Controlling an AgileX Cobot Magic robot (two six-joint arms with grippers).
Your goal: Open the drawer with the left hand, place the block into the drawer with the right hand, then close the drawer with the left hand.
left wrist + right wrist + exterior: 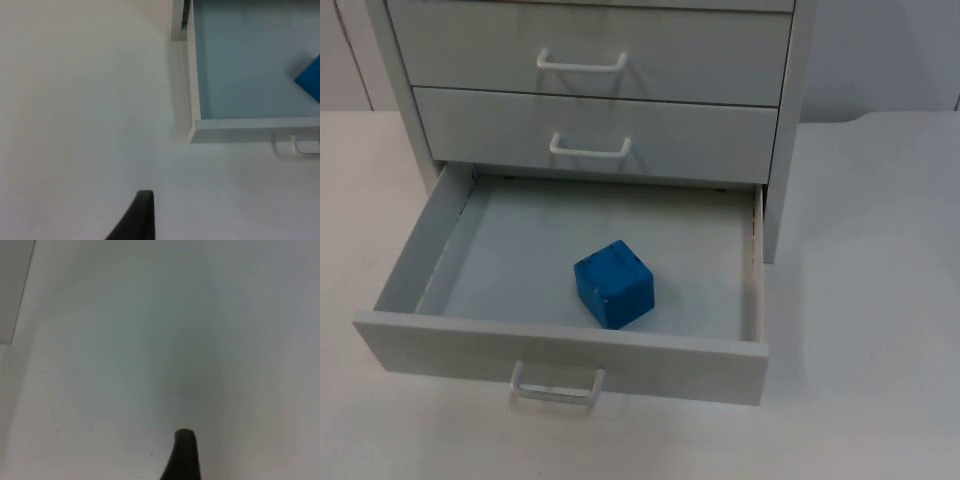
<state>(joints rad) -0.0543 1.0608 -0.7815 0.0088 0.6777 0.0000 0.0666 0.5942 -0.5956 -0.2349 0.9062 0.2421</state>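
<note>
We see the bottom drawer point(450, 240) of a grey cabinet point(800, 120) pulled fully out over the white table point(880, 300), with the blue block point(613, 284) resting on its floor, nearer the front panel than the back. The drawer's handle point(557, 386) is untouched. The left gripper point(142, 215) hangs over bare table left of the drawer; the right gripper point(184, 455) hangs over bare table right of the cabinet. Whether either gripper's fingers are spread or closed, we cannot tell.
</note>
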